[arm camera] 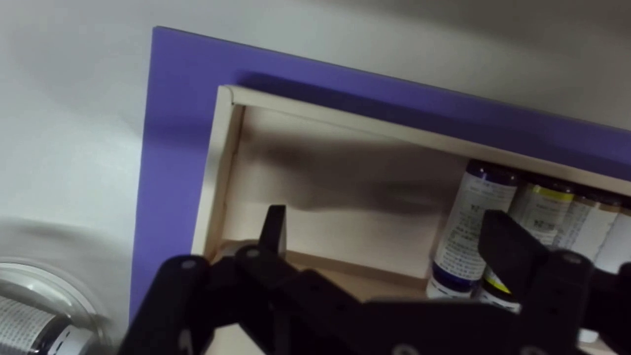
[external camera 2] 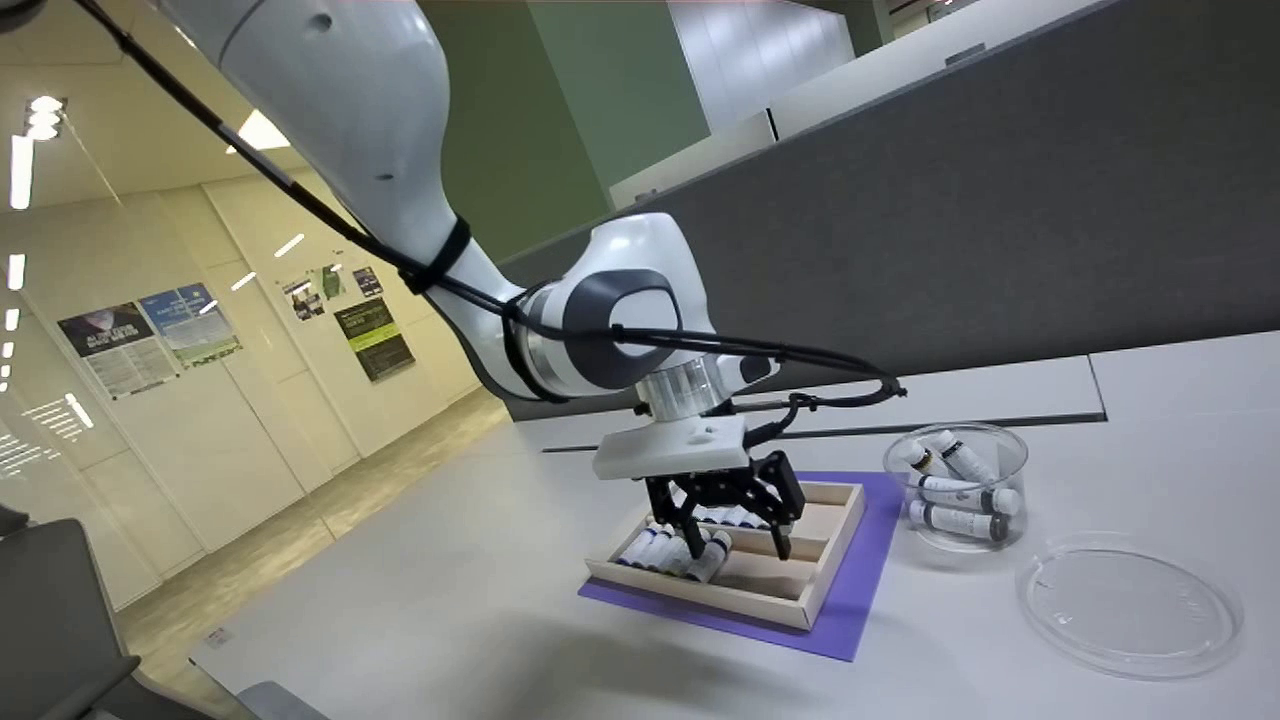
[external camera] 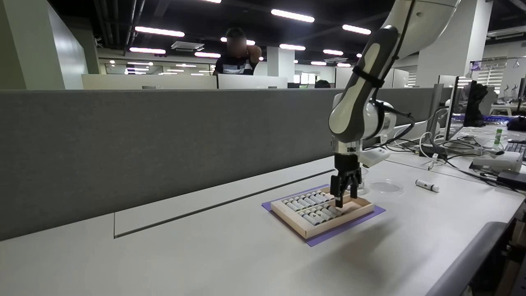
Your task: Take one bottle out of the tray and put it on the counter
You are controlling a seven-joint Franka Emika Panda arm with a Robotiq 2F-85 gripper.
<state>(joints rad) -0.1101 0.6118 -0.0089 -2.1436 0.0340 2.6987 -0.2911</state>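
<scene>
In an exterior view the tool [external camera: 346, 199] points down over the tray [external camera: 341, 220], its fingers [external camera: 337, 187] spread and nothing held between them. The tray lies flat on a purple sheet [external camera: 345, 226] on the white surface [external camera: 213, 259], with bottles [external camera: 306, 200] lying in two rows. A loose bottle [external camera: 427, 186] rests well apart on the surface.

In an exterior view the end bottle [external camera 2: 712, 557] of the near row lies in the tray just beside the spread fingers. Near the sheet stand a clear dish [external camera 2: 1010, 462] with more bottles [external camera 2: 945, 490] and a flat clear disc [external camera 2: 1130, 610]. The step in hand looks like lining up on that end bottle.

In the wrist view the fingers span bare compartment floor [arm camera: 355, 231], and one finger [arm camera: 508, 239] overlaps the end bottle and its yellow-banded neighbour [arm camera: 544, 207]; whether it touches either I cannot tell. A slight shift toward the full row should let that finger slip between the two rather than press on a label. Then lower, close gently around the label's middle and lift straight up, since the neighbours may roll.
</scene>
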